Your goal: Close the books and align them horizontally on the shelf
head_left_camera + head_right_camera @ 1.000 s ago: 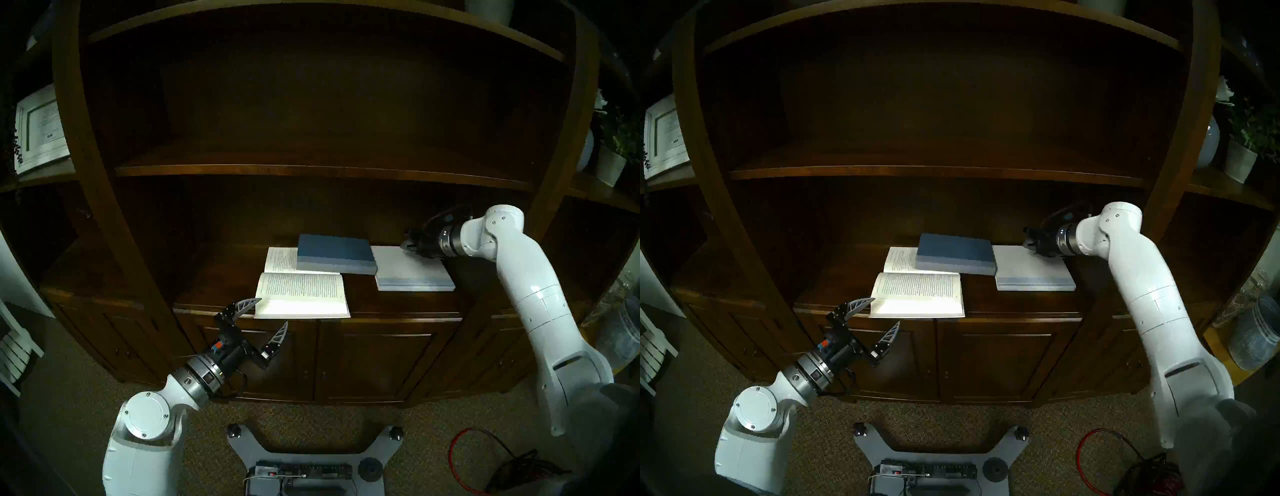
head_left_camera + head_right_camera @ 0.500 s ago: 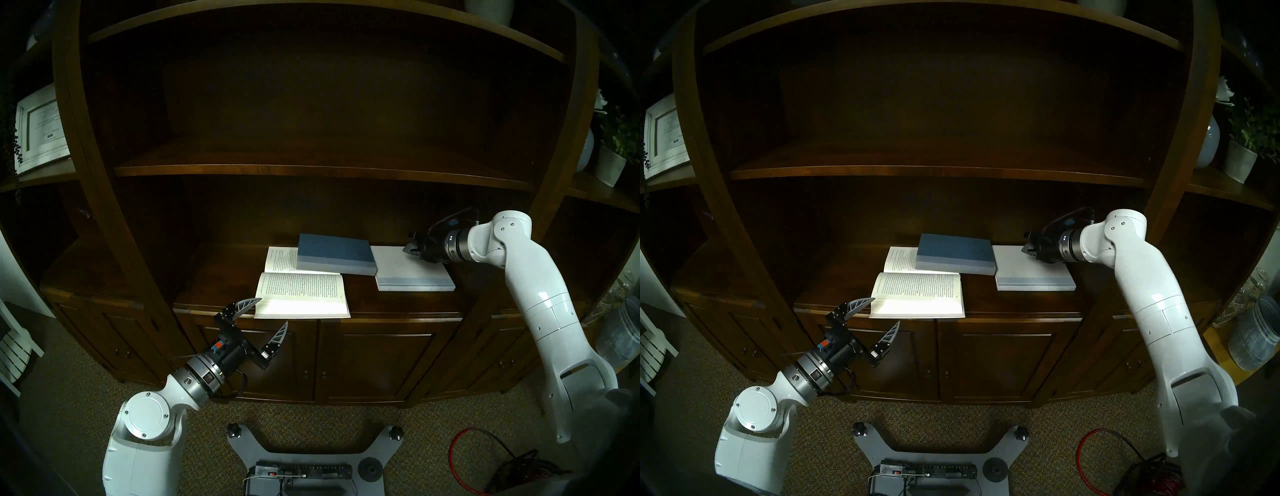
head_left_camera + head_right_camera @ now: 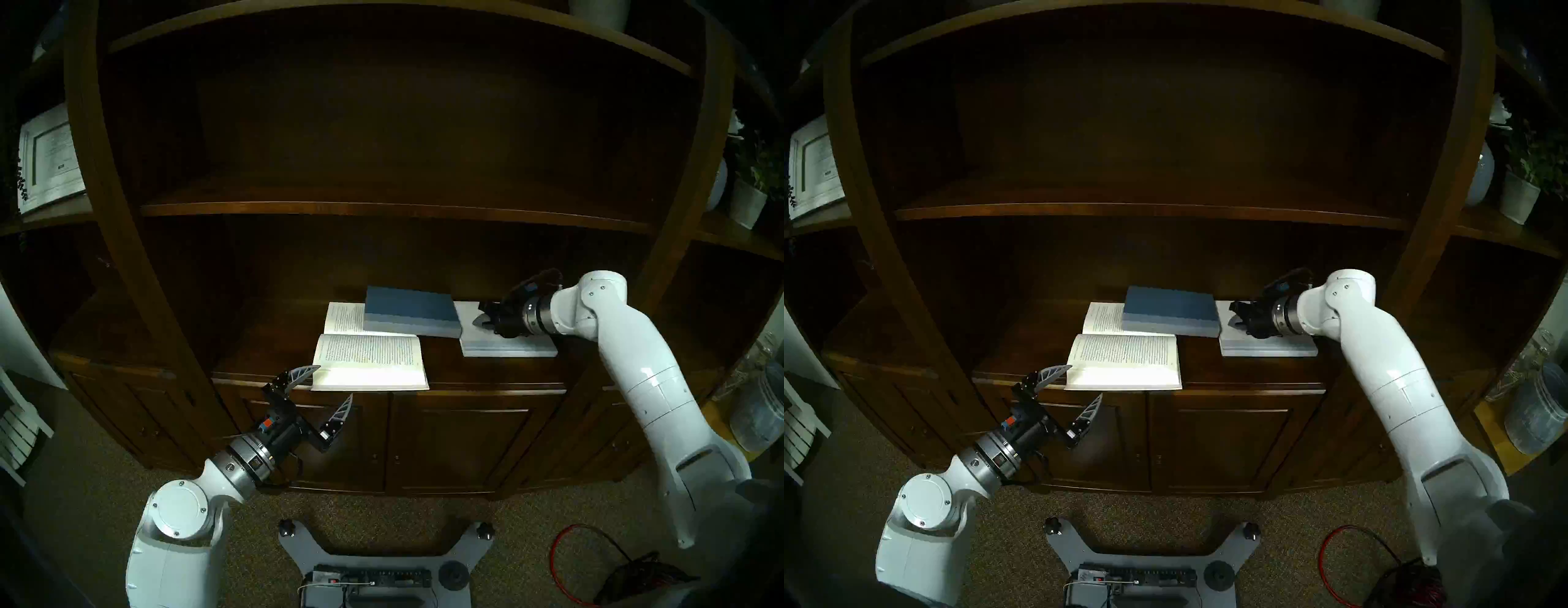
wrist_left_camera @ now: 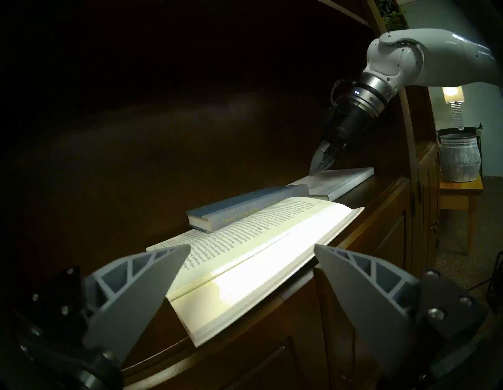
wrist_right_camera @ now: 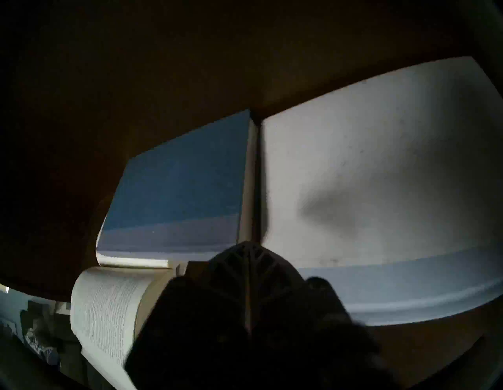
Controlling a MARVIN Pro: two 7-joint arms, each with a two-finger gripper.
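Since approx. 1 sec ago the right tool [image 3: 481, 319] went left and lower over the white book [image 3: 509, 346]; before, it was by the book's far right corner, now it is above the left part, near the blue book [image 3: 409, 308]. Its fingers are pressed together, nothing between them. If the tips touch the white cover, I cannot tell; the left wrist view shows them very close to it.

Left tool [image 3: 329, 386] did not move: jaws wide apart, holding nothing, at the front left of the shelf [image 3: 488, 371], one finger [image 3: 302, 373] just beside the left edge of the open paperback [image 3: 369, 365].

Books, all on the shelf: open paperback at the front edge w/ pages up; blue book closed, lying on the paperback's far page; white book closed, just right of the blue one, narrow gap between.
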